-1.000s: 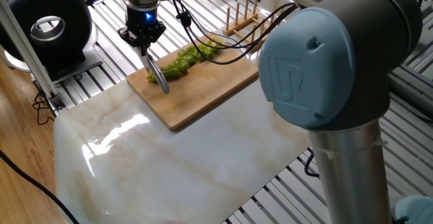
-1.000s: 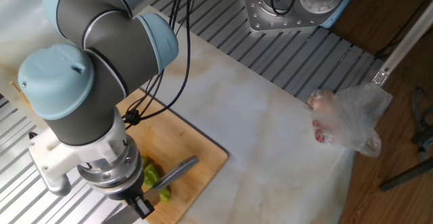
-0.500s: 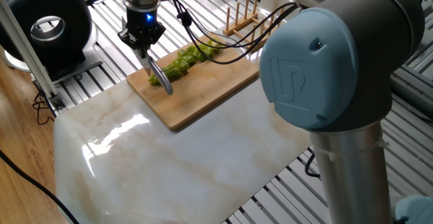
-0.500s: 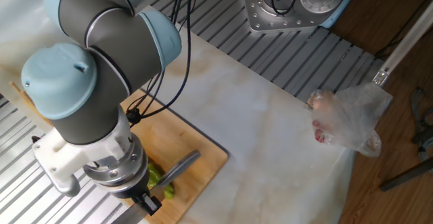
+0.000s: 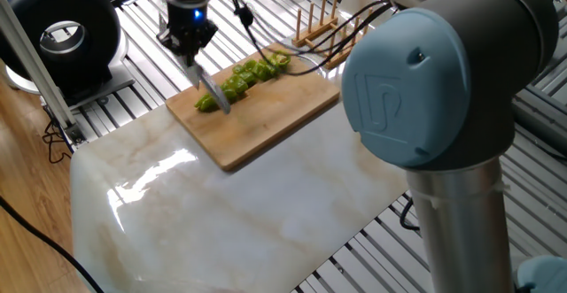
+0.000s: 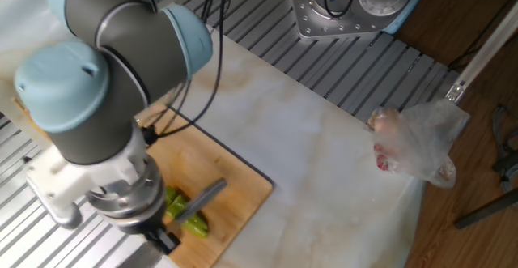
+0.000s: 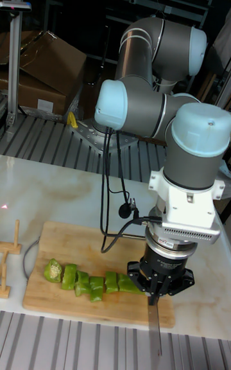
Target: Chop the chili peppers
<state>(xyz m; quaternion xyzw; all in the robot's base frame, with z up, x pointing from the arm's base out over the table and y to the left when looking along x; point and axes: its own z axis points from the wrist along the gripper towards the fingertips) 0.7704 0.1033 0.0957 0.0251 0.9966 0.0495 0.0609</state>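
My gripper (image 5: 193,52) pinched the knife (image 5: 213,91) above the cutting board (image 5: 266,116); the chili peppers (image 7: 90,282) lay mostly chopped there, with the end nearest me apparently left.

Gripper (image 7: 153,294) fingers partly hidden behind its black body in every view, grasp on the knife (image 5: 213,94) handle only partly seen, last chili peppers (image 7: 90,282) slices screened by the wrist, cutting board (image 6: 243,189) cut off by the lower frame edge, plastic bag (image 6: 417,142) contents blurred
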